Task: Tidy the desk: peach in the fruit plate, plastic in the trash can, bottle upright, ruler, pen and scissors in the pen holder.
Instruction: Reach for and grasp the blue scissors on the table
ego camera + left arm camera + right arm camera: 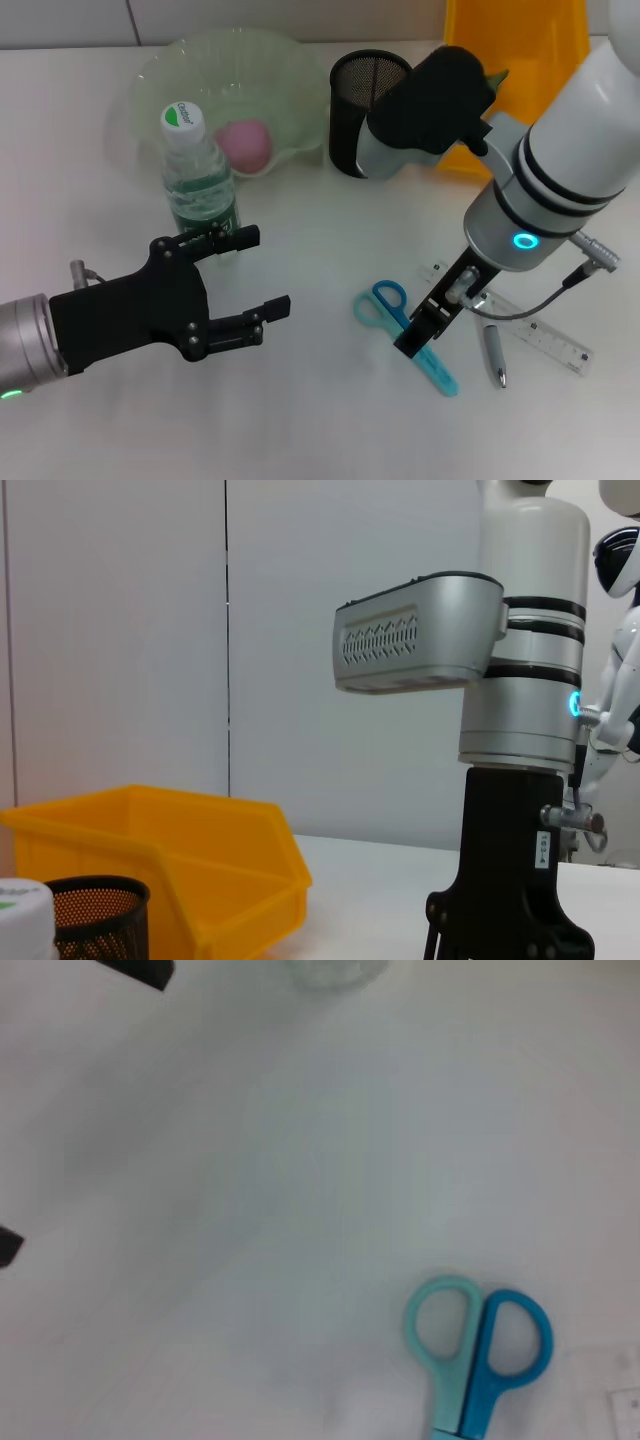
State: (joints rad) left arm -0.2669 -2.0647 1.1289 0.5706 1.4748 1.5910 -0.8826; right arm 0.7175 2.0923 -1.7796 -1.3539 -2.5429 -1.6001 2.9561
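White tabletop (300, 420) carries everything, with a pale wall behind it in the left wrist view. At the far side sits a translucent green fruit plate (290, 75) with the pink peach (246, 142) lying in it; a black mesh pen holder (355, 100) stands just beside the plate, and an orange bin (520, 60) is behind that. A water bottle (198, 180) with a green-and-white cap stands upright in front of the plate.

The left end effector (240, 285) hovers near the bottle, its black fingers (235, 237) spread apart and holding nothing. The right end effector (420, 335) is down at the blue scissors (405, 330), which lie flat on the tabletop; whether its fingers are closed on the blades I cannot tell. A silver pen (495, 355) and a clear ruler (545, 340) lie just beside the scissors.
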